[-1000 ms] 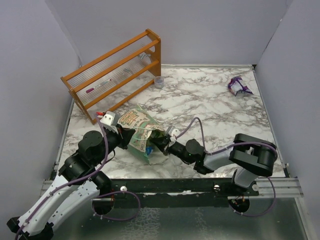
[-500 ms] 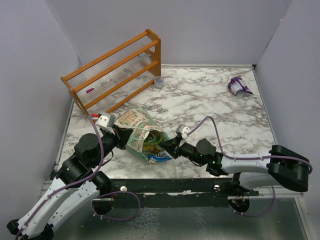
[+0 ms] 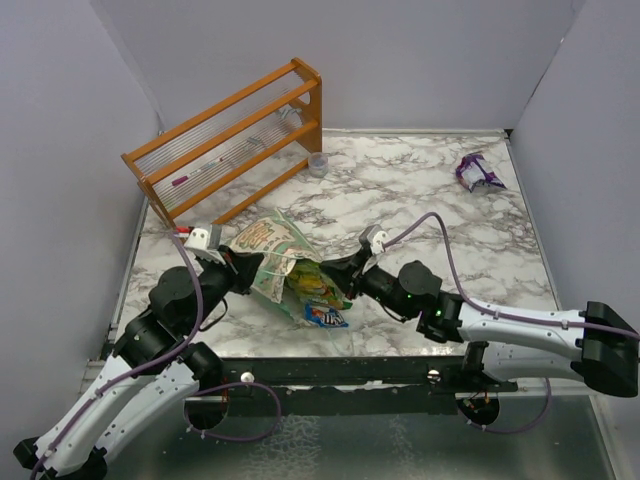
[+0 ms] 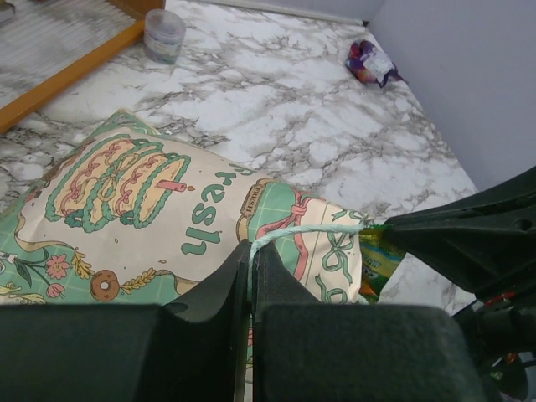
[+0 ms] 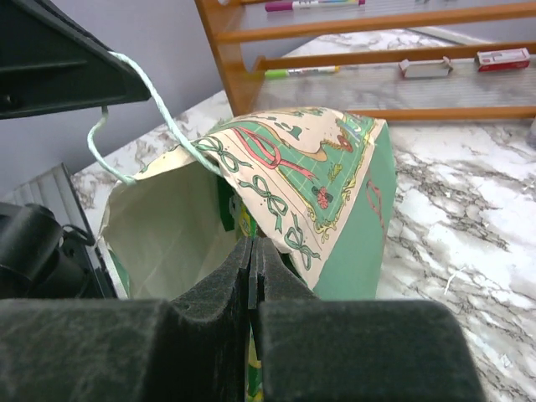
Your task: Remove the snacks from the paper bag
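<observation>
We see the marble table, with the orange rack well beyond the left gripper. The paper bag lies between both grippers, printed front up, mouth facing the right gripper; only the right wrist view shows its cream inside. A green packet sticks out, pinched in the fully closed right gripper, with a blue packet just beside it. A purple packet lies well apart. The left gripper is clamped tight on the bag's string handle, plain in both wrist views.
</observation>
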Robot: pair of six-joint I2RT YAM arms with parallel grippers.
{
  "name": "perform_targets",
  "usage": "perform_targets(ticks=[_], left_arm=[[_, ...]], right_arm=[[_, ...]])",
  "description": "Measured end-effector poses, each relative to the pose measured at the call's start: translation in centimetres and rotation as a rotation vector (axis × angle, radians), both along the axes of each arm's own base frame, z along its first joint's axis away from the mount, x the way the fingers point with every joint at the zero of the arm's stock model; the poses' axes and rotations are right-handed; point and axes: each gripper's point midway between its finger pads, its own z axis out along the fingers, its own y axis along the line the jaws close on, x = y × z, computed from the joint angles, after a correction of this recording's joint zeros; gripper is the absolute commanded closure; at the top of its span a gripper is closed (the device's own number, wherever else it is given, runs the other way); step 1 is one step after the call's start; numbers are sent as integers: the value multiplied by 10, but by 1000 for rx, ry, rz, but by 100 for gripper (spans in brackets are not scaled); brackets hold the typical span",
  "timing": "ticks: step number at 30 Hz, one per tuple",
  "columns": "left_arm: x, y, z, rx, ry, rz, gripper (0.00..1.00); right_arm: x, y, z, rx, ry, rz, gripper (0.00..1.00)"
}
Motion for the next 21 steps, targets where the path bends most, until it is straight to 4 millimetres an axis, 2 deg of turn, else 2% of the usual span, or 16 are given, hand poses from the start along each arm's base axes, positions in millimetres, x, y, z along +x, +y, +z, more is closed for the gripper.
perform_targets(ticks=[3,7,9,15,21], left_arm=[[3,8,16,-49,0,63,100],[5,19,54,-128,-49,124,100],[7,21,60,-142,-55,144,100],[15,20,44,-114,-13,176,100],[17,20,23,-72,17,181,100]], right_arm=[[4,1,12,4,-8,-17,99],[6,0,19,-13,-4,-31,99],[5,-3,23,-20,0,-31,99],[-3,-29,57,10,-5,-53,99],[-3,-76,84,42,-13,-163,99]])
